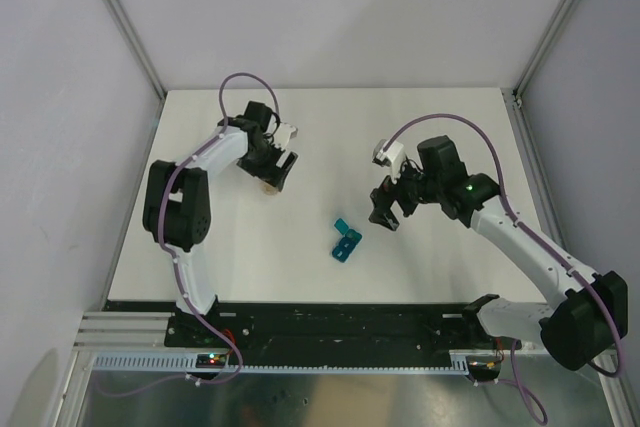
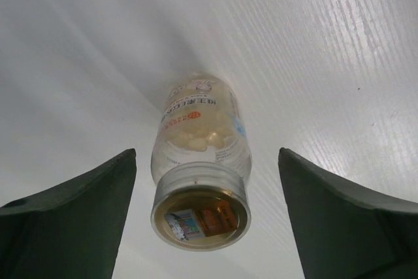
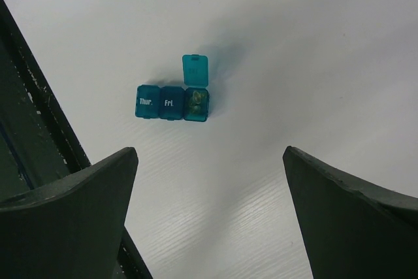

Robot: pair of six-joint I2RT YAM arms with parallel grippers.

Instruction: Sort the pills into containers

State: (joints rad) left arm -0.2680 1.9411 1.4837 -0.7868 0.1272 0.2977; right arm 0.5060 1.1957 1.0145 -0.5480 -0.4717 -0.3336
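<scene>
Noted left jaws apart, either side of bottle (image 2: pixel 199 136) standing on surface (image 1: pixel 450 287), neither touching it. Found containers (image 3: pixel 172 102) mid-surface, end lid open. Saw right jaws wide, empty, near strip. Judged strip light, stiff, slippery; best pinched across long sides.

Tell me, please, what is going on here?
Two robot arms are sorting. The left gripper stands open on either side of a clear bottle of pale pills on the table, not touching it. The right gripper, also open and empty, hovers near the teal containers. One end compartment has its lid up with something inside; the Thur. and Fri. ones are closed.
</scene>
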